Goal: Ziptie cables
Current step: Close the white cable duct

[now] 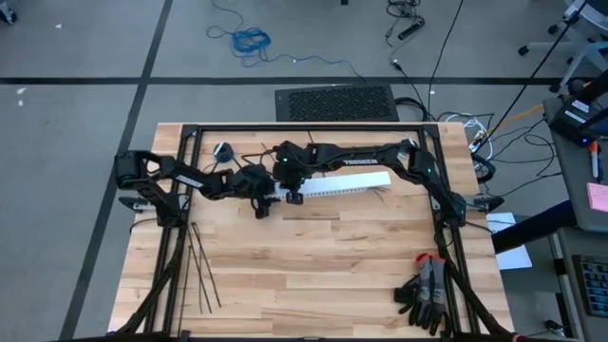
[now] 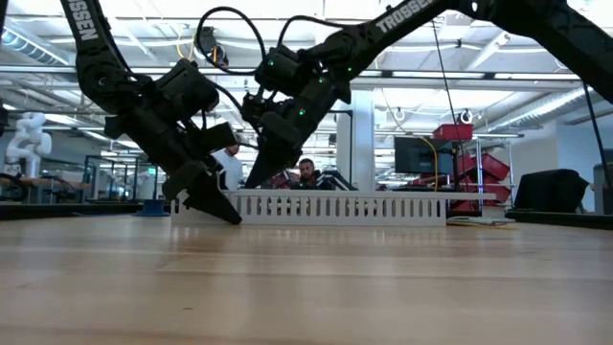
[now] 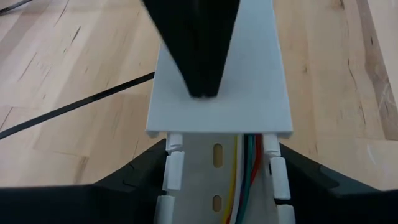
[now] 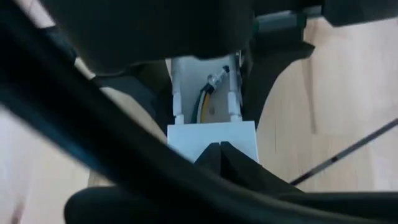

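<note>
A long white slotted duct (image 1: 337,185) lies flat on the table at the far middle, with a white lid (image 3: 217,87) on top. The cables (image 3: 241,180), yellow, red and green-blue wires, lie inside its uncovered end. My left gripper (image 3: 217,186) straddles that end, one finger on each side. My right gripper (image 4: 221,152) is shut, its tips on the lid just behind the lid's end. The zipties (image 1: 201,271), thin black strips, lie flat on the table at the near left; one more black strip (image 3: 81,102) lies beside the duct. My left gripper holds the duct's uncovered left end between its two fingers, one finger (image 3: 134,180) against each slotted side wall (image 3: 173,168). It comes slanting down from the table's left, along the duct. The duct lies flat on the table. My right gripper's shut fingertips (image 3: 199,84) rest on the lid's top face (image 3: 186,109), close to the lid's end by the left gripper. They slant down from the table's right, along the duct. The lid sits on the duct.
A pair of black and red gloves (image 1: 427,294) lies at the table's near right corner. A black frame (image 1: 304,126) runs around the table's far edge and sides. Bare wood lies between the duct and the near edge.
</note>
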Controlling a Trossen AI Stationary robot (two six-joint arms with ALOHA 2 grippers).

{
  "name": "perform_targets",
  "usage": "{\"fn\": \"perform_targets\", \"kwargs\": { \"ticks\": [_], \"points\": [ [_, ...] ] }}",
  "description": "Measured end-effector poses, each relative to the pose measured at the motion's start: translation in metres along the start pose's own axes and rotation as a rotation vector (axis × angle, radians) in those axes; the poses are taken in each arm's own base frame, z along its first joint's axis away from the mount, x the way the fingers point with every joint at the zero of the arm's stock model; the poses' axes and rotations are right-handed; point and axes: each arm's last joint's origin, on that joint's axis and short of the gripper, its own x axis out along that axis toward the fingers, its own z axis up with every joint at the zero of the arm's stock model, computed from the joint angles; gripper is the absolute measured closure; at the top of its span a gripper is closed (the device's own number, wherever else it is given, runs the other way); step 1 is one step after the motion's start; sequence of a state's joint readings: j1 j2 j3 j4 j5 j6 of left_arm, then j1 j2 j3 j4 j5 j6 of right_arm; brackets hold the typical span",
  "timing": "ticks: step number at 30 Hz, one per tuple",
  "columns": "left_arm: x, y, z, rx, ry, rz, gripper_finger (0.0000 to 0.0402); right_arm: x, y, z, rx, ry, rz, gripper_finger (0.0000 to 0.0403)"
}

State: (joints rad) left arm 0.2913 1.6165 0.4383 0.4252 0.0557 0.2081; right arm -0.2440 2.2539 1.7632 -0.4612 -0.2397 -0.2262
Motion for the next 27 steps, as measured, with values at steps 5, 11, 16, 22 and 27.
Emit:
{"fn": "perform_targets", "kwargs": {
  "ticks": [5, 11, 16, 22, 27],
  "points": [
    [0.0, 0.0, 0.0, 0.001, -0.003, -0.001, 0.0175, 0.005, -0.001, 0.001, -0.004, -0.036, 0.003, 0.0403],
    [0.0, 0.0, 0.001, 0.011, -0.011, 0.002, 0.0175, -0.002, 0.003, 0.008, -0.022, -0.071, -0.019, 0.0403],
    [0.0, 0.001, 0.002, 0.012, -0.016, 0.005, 0.017, -0.023, 0.021, 0.017, -0.013, -0.058, 0.0, 0.0403],
    [0.0, 0.0, 0.002, 0.01, -0.015, -0.012, 0.0149, -0.033, 0.051, 0.018, -0.032, 0.039, -0.036, 0.0403],
    [0.0, -0.001, 0.002, -0.017, -0.02, -0.045, 0.0116, -0.017, 0.056, 0.009, -0.044, 0.087, -0.079, 0.0403]
  ]
}}
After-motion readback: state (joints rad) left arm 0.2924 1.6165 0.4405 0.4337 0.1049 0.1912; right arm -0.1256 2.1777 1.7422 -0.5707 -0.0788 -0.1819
